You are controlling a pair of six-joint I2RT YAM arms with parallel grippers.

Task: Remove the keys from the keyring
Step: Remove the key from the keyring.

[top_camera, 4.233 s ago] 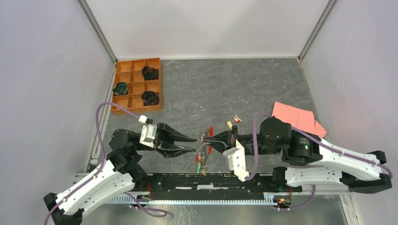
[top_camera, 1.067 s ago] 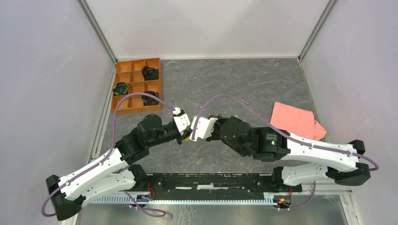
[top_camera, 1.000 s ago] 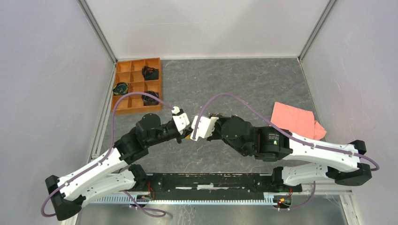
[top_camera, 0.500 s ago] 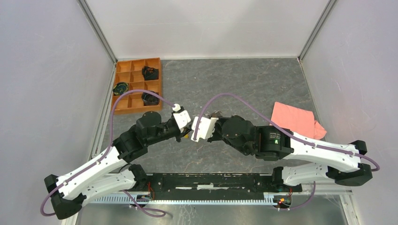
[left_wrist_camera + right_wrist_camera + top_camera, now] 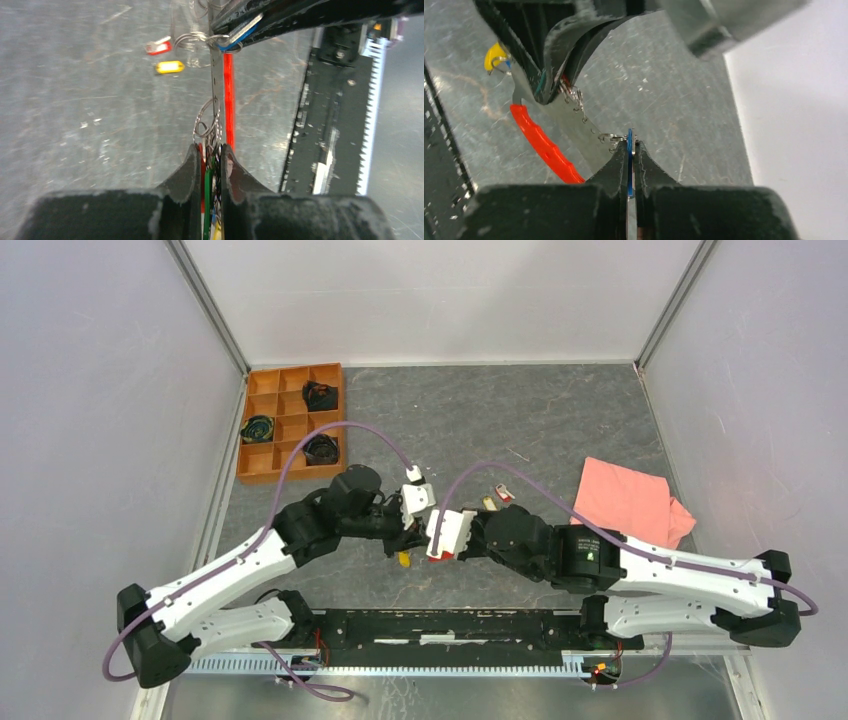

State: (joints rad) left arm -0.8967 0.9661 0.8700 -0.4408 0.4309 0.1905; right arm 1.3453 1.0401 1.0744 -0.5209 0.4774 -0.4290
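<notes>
Since 0.5 s ago, both arms have swung nearer and rightward. My left gripper (image 5: 210,149) is clamped on the keys (image 5: 207,186). My right gripper (image 5: 630,146) pinches the blue key (image 5: 629,170), with the keyring (image 5: 228,102) strap stretched between them.

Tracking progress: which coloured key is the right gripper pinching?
The blue key, clamped in the right gripper; the red key and yellow key lie loose on the table.
</notes>
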